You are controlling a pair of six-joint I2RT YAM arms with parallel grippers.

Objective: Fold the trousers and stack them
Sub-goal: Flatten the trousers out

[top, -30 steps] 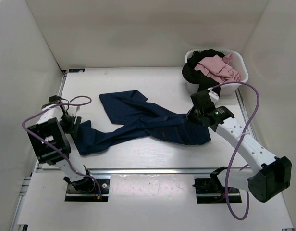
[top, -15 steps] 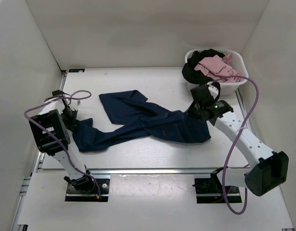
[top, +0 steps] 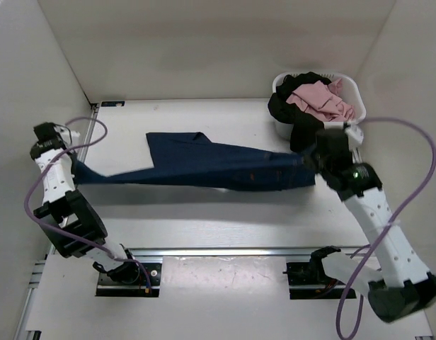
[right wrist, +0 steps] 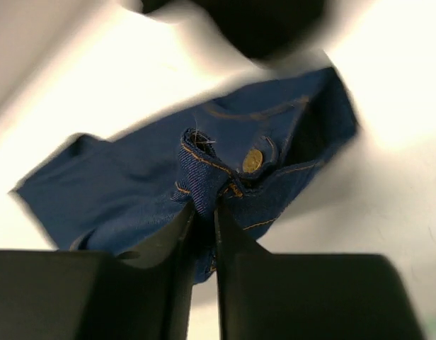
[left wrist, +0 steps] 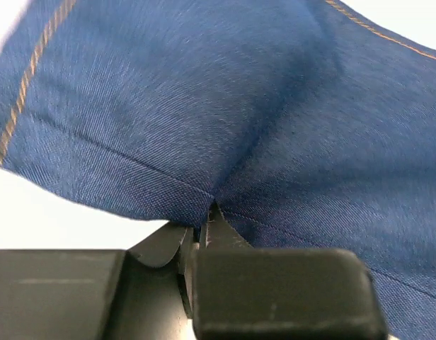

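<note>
The trousers (top: 218, 166), dark navy denim with orange stitching, hang stretched in a long band across the table between my two arms. My left gripper (top: 73, 168) is shut on the leg end at the far left; up close the denim (left wrist: 260, 120) bunches into its tips (left wrist: 204, 223). On the right, my right gripper (top: 311, 161) is shut on the waistband, and the brass button (right wrist: 253, 160) shows just above its fingers (right wrist: 204, 212). One leg (top: 175, 142) lies folded behind the taut band.
A white basket (top: 349, 120) at the back right holds pink and black clothes, close behind my right arm. The enclosure's white walls stand left, right and behind. A metal rail (top: 225, 251) runs along the table's near edge.
Both arms swung outward and upward, pulling the crumpled trousers into a taut band. The left gripper closed on the leg end and moved up along the left wall.
</note>
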